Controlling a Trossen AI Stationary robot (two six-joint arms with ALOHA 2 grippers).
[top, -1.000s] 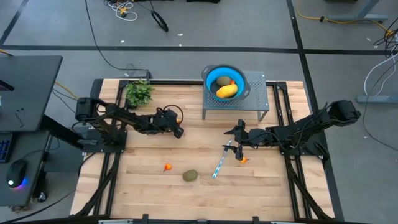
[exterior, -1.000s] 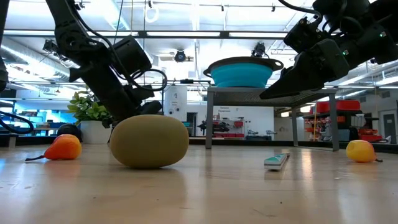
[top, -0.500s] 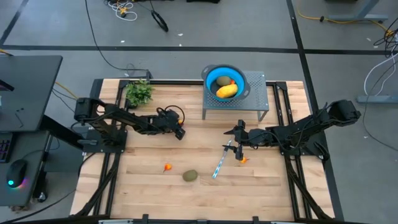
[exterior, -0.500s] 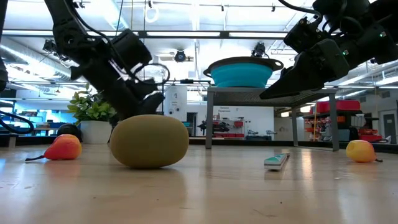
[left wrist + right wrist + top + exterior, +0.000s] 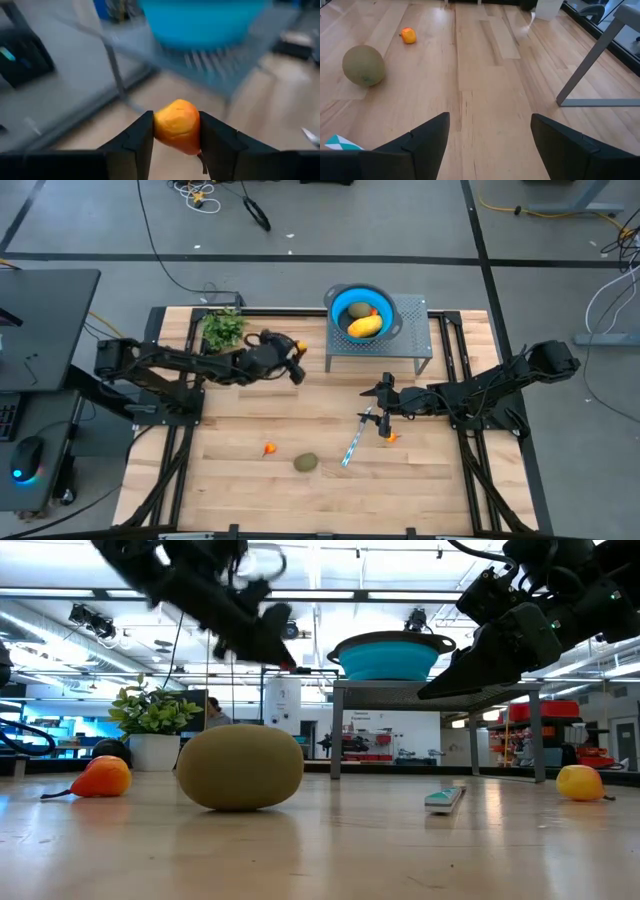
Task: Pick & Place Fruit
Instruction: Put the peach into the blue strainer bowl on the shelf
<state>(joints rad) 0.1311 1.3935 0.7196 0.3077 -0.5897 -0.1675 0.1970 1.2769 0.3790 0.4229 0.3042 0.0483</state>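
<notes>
Workshop floor around a wooden table (image 5: pixel 250 410), two arms over it.
Bowl (image 5: pixel 361 311): blue, on a metal stand (image 5: pixel 412 345), ahead of the left gripper (image 5: pixel 297 372); holds a yellow oblong and a kiwi.
Kiwi (image 5: pixel 306 463): on the table, well apart from both grippers; likely firm, best gripped across its middle.
Right gripper (image 5: pixel 374 400): jaws apart, empty.
Orange fruit (image 5: pixel 176 125): clamped between the left jaws, raised; probably light.

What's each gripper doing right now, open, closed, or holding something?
Left gripper: shut on a small orange fruit.
Right gripper: open, holding nothing.
</notes>
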